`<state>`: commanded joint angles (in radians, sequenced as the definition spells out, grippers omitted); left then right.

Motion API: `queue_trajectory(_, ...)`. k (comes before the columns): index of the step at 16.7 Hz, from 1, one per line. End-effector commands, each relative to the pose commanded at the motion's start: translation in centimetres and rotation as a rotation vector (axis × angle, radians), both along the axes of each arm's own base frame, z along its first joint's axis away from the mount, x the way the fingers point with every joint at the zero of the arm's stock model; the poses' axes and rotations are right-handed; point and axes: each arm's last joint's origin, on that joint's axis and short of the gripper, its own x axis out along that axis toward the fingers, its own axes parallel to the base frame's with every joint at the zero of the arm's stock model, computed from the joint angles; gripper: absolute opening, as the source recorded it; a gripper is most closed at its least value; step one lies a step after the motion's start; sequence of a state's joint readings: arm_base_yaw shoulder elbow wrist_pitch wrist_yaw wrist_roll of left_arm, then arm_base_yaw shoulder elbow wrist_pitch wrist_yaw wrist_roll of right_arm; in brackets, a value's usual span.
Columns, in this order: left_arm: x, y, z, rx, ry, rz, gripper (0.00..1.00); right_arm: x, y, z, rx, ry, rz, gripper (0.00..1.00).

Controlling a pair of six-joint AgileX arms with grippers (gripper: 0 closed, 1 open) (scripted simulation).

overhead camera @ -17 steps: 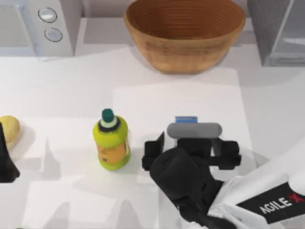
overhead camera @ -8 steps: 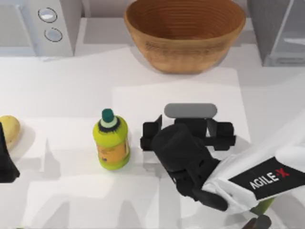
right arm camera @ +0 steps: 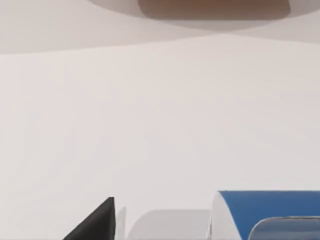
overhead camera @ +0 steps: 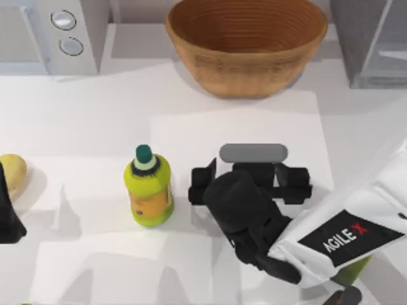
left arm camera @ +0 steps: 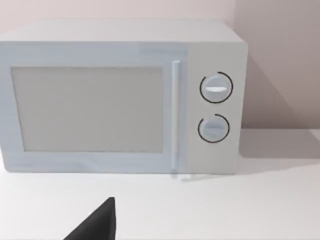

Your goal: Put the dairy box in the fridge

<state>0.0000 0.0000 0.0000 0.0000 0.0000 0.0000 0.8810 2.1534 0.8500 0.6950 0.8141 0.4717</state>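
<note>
Right wrist view gives me what the overhead cannot: the box (right arm camera: pixel 270 212), its blue top sitting close under that camera, with white table (right arm camera: pixel 160 125) beyond it and the basket's brown foot at the far edge. From the top view the box is hidden beneath the right gripper (overhead camera: pixel 253 171), which hangs over the table (overhead camera: pixel 95 114) a good way in front of the basket (overhead camera: pixel 248 44), on the near side of it. I cannot tell whether that claw is spread or pinching the box.

The fridge (overhead camera: pixel 375 44) stands just beside the basket on the right, at the back corner, well apart from the box. I cannot make out its inside.

The basket's ribbed woven inside faces up at the top camera, and I see bare weave all the way down.

A bottle (overhead camera: pixel 149 187) stands upright in front of the basket and to its left, near the right gripper but apart from it.

The microwave (overhead camera: pixel 51 32) sits left of the basket at the back. The left wrist view shows it face on (left arm camera: pixel 120 100), door closed, two knobs one above the other.

The left gripper (overhead camera: pixel 6 216) is parked far left of the basket at the table's edge, beside a yellowish lump (overhead camera: pixel 11 173). I cannot tell its claw state either.
</note>
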Motion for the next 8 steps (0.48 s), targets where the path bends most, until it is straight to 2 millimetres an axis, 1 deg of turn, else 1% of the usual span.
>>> queue_trajectory(1,0.0,0.0,0.0,0.0,0.0,0.0,1.0,0.0,0.0,0.0,0.0,0.0,0.0,1.0)
queue_trajectory(8,0.0,0.0,0.0,0.0,0.0,0.0,1.0,0.0,0.0,0.0,0.0,0.0,0.0,0.47)
